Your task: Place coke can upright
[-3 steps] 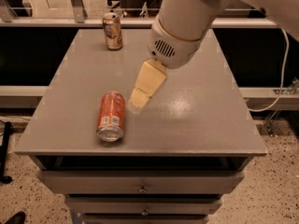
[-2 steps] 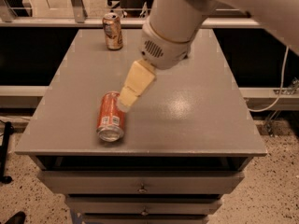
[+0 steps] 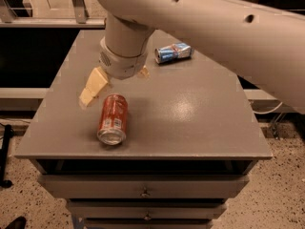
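The coke can (image 3: pixel 113 118), orange-red with white markings, lies on its side on the grey table (image 3: pixel 190 123) near the front left, its silver end facing the front edge. My gripper (image 3: pixel 119 80) hangs just above and behind the can's far end, not touching it. It is open: one cream finger (image 3: pixel 94 88) shows to the left of the can, and the tip of the other finger (image 3: pixel 143 72) shows to the right.
A blue and silver can (image 3: pixel 174 52) lies on its side at the back of the table. My large arm (image 3: pixel 228 27) crosses the top right of the view. Drawers (image 3: pixel 143 191) sit below the table's front edge.
My gripper has moved left and closer over the coke can's far end. The arm now covers the back of the table, the tan can is hidden, and the blue can shows.
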You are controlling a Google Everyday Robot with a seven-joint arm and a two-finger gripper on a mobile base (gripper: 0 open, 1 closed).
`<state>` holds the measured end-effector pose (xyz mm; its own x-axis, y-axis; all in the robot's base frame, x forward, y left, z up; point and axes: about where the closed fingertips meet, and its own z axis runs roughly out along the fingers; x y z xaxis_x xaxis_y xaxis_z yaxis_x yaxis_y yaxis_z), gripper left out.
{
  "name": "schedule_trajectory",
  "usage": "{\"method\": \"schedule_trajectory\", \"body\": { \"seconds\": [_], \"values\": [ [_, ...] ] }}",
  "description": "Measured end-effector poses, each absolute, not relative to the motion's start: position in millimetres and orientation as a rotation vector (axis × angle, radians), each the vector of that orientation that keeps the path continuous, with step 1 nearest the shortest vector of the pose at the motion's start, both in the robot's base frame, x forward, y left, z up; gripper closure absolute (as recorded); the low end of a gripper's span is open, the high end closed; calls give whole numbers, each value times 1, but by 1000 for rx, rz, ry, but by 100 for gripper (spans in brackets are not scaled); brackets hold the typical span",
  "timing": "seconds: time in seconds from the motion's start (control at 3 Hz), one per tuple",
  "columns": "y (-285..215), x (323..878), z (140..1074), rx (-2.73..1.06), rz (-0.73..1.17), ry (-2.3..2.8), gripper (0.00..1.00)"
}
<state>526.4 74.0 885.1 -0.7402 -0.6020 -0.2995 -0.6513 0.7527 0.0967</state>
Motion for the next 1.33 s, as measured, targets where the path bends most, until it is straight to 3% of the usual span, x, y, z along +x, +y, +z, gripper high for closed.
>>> {"method": "schedule_trajectory", "body": {
  "seconds": [0.67, 1.33],
  "values": [
    [91, 523, 850, -427, 179, 2941, 0],
    [92, 514, 835, -231, 92, 2996, 0]
  ]
}}
